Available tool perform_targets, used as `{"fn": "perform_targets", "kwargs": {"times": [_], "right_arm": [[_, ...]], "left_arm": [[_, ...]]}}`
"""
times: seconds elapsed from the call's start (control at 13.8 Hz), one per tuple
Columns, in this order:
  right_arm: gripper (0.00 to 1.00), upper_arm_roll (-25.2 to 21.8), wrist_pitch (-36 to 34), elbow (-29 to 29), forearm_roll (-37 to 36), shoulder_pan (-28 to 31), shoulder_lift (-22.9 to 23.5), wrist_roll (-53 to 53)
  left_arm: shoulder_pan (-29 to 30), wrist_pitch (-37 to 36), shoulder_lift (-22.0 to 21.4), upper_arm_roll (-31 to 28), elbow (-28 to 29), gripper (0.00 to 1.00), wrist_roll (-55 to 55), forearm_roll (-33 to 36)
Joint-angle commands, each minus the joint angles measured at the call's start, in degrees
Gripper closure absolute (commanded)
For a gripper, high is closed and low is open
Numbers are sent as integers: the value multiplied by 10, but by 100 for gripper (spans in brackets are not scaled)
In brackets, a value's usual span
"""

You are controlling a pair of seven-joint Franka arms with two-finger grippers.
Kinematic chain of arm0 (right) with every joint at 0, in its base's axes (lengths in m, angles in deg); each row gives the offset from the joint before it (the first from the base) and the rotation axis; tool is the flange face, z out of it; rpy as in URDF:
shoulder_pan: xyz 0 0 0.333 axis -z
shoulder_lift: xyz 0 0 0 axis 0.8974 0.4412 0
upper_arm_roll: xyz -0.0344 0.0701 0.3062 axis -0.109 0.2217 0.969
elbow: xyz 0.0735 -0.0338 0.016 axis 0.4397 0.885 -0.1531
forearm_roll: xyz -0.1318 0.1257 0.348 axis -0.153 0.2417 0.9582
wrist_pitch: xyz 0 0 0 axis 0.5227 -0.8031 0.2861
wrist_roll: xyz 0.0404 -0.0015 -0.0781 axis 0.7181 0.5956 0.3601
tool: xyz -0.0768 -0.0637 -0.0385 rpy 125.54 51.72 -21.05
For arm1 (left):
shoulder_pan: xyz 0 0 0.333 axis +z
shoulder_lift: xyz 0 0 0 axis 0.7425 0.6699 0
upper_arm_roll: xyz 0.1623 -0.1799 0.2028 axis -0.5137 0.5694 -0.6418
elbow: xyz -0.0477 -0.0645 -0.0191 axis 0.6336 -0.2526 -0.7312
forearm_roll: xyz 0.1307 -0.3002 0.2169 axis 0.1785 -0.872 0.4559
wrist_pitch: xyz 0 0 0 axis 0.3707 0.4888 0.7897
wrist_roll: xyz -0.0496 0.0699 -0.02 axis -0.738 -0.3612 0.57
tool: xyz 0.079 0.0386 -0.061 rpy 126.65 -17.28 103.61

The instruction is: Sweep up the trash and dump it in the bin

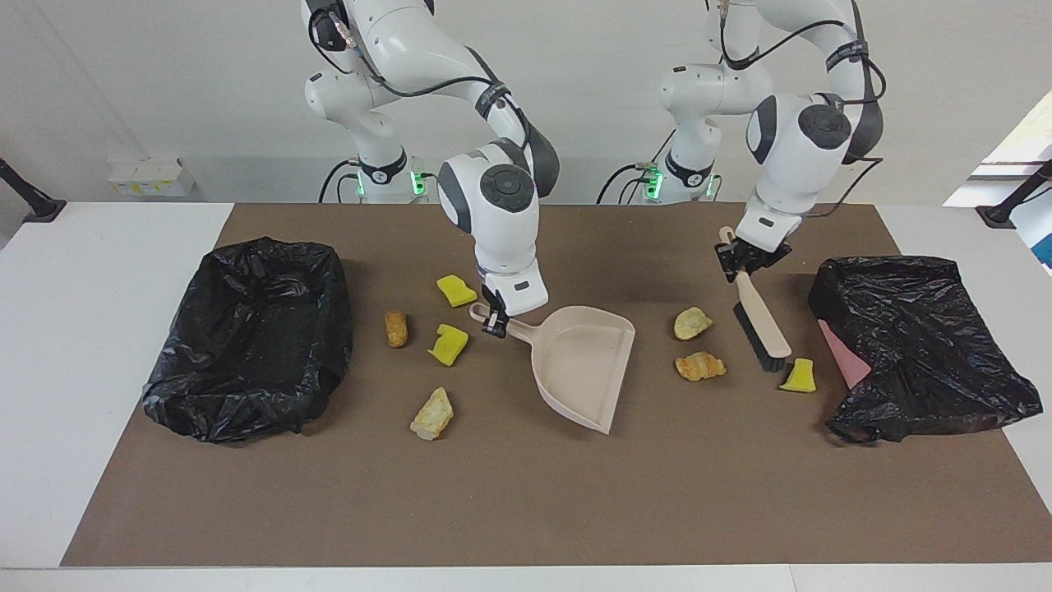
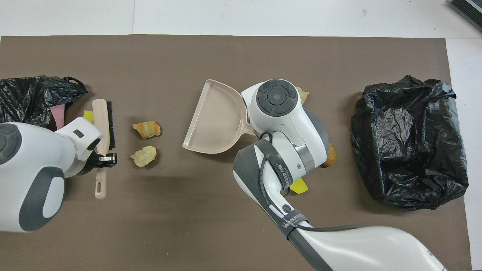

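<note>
My right gripper (image 1: 496,321) is shut on the handle of the beige dustpan (image 1: 585,367), which is held above the mat with its mouth toward the left arm's end. My left gripper (image 1: 742,261) is shut on the brush (image 1: 763,329) handle, and the bristles are up in the air near a yellow sponge chunk (image 1: 799,376). Two bread-like lumps (image 1: 693,323) (image 1: 700,366) lie between the brush and the dustpan. Toward the right arm's end lie two yellow sponge chunks (image 1: 455,290) (image 1: 448,344), a brown lump (image 1: 396,328) and a tan lump (image 1: 432,413). In the overhead view the right arm covers most of these.
A bin lined with a black bag (image 1: 246,337) stands at the right arm's end of the brown mat. A second black bag (image 1: 912,345) with a pink side showing sits at the left arm's end, close to the brush. White table (image 1: 99,271) borders the mat.
</note>
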Motion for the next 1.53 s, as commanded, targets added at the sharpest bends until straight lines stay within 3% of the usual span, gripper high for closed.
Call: {"fn": "perform_targets", "kwargs": {"times": [0.0, 0.29, 0.65, 0.87, 1.45], "right_arm": [[100, 6, -7, 18, -6, -5, -14, 26], [100, 9, -22, 14, -59, -13, -6, 42], [100, 10, -30, 19, -77, -15, -7, 85], [100, 10, -27, 32, -77, -15, -12, 106], [100, 10, -30, 99, -93, -38, -50, 112]], "left_arm": [[46, 5, 69, 7, -51, 100, -47, 45], [107, 35, 123, 7, -68, 100, -97, 107], [122, 53, 114, 9, -31, 100, -130, 102], [110, 49, 105, 15, -10, 100, -132, 62], [-2, 52, 67, 14, 48, 100, -95, -36]]}}
